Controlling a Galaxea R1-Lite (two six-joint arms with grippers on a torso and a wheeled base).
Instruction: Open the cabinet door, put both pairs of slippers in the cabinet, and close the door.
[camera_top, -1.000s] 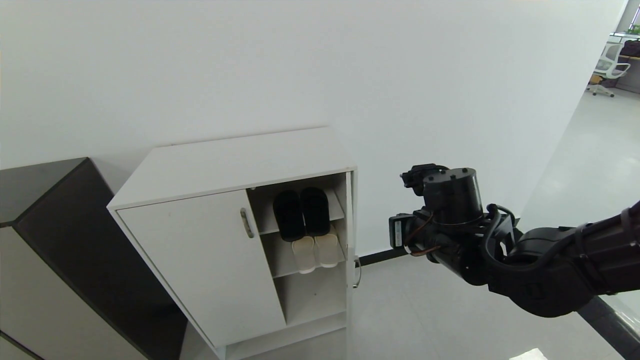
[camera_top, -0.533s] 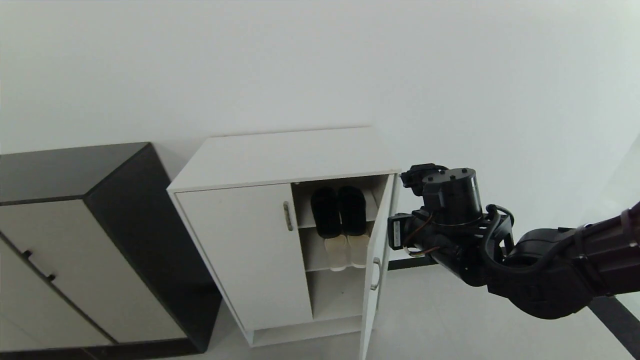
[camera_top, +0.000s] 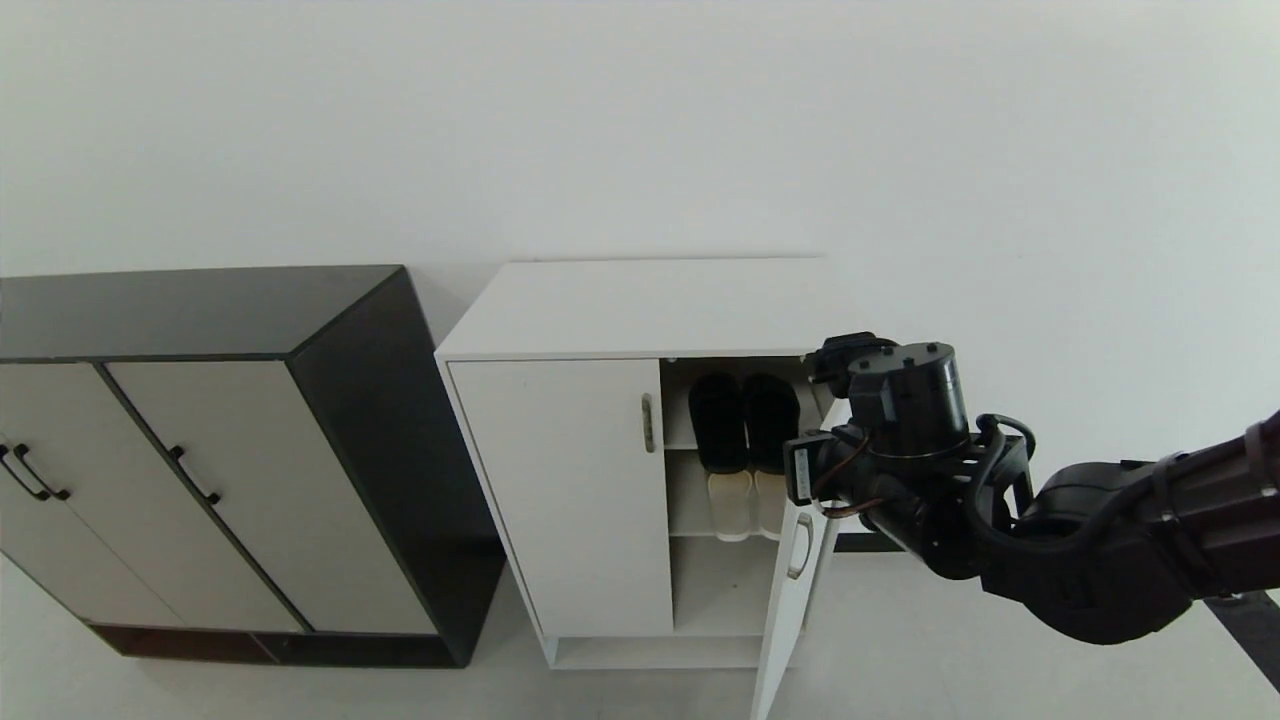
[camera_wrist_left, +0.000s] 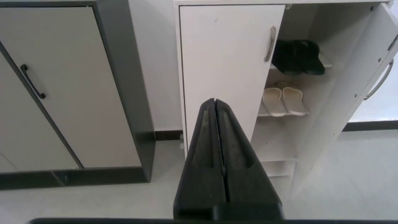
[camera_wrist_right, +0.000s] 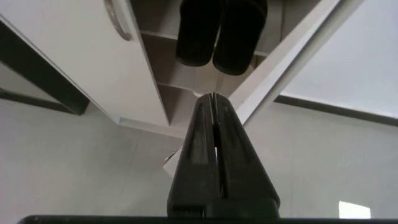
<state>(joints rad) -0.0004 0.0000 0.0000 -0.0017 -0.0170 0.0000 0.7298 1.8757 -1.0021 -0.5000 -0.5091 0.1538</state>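
The white two-door cabinet (camera_top: 650, 305) stands on the pale grey floor (camera_top: 900, 660) against the plain white wall (camera_top: 640, 130). Its left door (camera_top: 560, 490) is shut and its right door (camera_top: 790, 620) is swung out toward the robot, with a curved metal handle (camera_top: 800, 545) on the outer face. Inside the right half, the pair of black slippers (camera_top: 745, 420) lies side by side on the top shelf, ends overhanging its front edge, and the pair of cream slippers (camera_top: 745, 500) sits on the shelf directly below. The right gripper (camera_wrist_right: 214, 99) hangs close in front of the open door's edge, jaws pressed together on nothing — whether its tip touches the door cannot be told. The left gripper (camera_wrist_left: 214, 102) is farther back, pointed at the shut left door, jaws likewise closed and holding nothing. Just beside the white cabinet, on the robot's left, stands a black cabinet with pale grey doors (camera_top: 200, 320) and black bar handles.
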